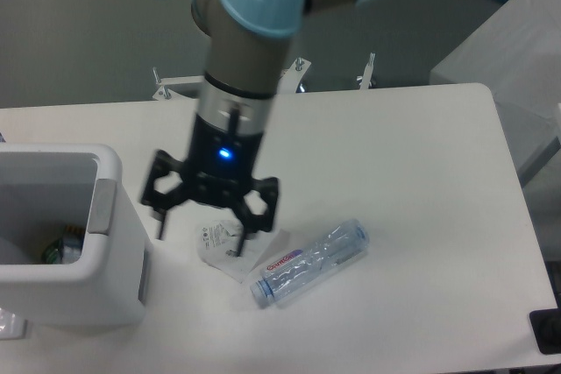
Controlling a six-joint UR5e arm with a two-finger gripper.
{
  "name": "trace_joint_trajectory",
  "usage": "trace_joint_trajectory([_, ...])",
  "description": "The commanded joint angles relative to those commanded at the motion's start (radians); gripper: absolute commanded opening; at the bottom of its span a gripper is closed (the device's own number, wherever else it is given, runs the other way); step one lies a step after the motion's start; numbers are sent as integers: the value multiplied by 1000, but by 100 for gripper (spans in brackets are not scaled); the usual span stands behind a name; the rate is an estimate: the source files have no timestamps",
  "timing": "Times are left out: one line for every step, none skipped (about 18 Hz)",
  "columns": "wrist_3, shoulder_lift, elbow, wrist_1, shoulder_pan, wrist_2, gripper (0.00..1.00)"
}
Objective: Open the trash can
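trash can [74,282] sits at the left edge of the worktop [394,155], its top open, with what may be rubbish inside, blurred. its grey tab [102,207] shows on the right rim. the tool [199,236] hangs just right of the can, spread wide, holding nothing, above a crumpled clear wrapper [230,246] beside a lying clear bottle [311,262].

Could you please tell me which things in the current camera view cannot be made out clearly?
- Trash can: its left part is cut off by the frame's left edge; no lid is visible, so its position is unknown.
- Contents inside the bin: mostly hidden by its wall, too small to identify.
- Small packet: partly covered by the pincer; print too small to read.
- Bottle label: too small to read.
- Arm: motion-blurred.
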Motion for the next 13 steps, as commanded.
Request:
trace_joint_trajectory([23,-20,-6,2,15,26,100])
trace_joint_trajectory([34,-35,-9,5,47,46,100])
trace_joint_trajectory([45,-48,-8,6,70,57,100])
trace_joint_trajectory([69,-54,-5,6,86,63,100])
trace_joint_trajectory([101,-55,-5,5,100,63,100])
trace_joint_trajectory([137,-57,-6,2,110,63,100])
trace_joint_trajectory([164,-57,-8,2,117,65,100])
trace_joint_trajectory([192,-58,-9,-2,124,65,100])
trace_joint_trajectory([227,-66,-9,-3,130,65,100])
trace_joint_trajectory([267,-72,-11,-6,144,65,100])
trace_joint_trajectory([311,-78,-11,-6,158,68,100])
trace_joint_trajectory([357,-87,-8,-8,167,78,100])
trace_joint_trajectory([403,-91,-6,-9,178,94,100])
